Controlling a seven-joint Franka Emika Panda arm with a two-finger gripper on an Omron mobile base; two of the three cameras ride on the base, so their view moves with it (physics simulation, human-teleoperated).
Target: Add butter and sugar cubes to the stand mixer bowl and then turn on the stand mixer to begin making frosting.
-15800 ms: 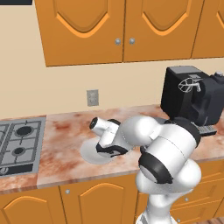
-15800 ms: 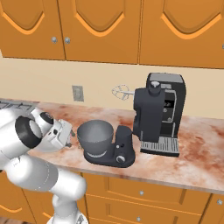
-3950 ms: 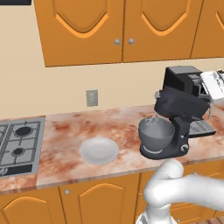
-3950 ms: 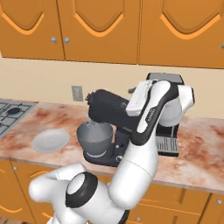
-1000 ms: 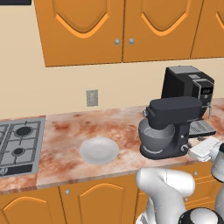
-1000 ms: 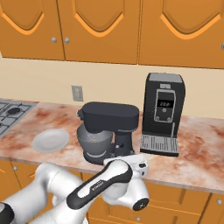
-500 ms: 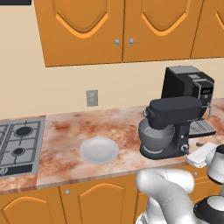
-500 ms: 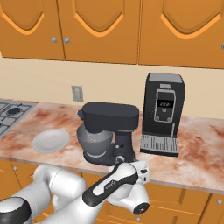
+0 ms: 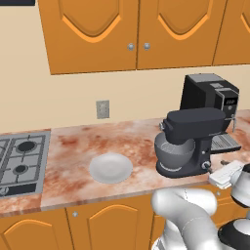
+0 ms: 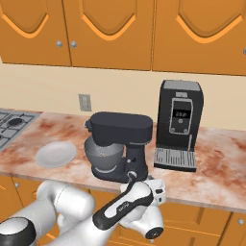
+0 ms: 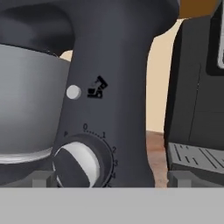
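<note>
You're at the switch-on step: the dark grey stand mixer (image 11: 111,83) fills the hand view's centre, its round speed dial (image 11: 76,165) at lower left. The two-finger gripper (image 10: 154,187) is wide, empty. Next, I'd guess, close on that dial and twist.

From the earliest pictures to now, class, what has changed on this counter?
The stand mixer head, tilted up before, is now lowered over the stand mixer bowl. The open gripper swung from the white plate down to the mixer's speed dial. The plate, coffee machine and stove kept their places.
</note>
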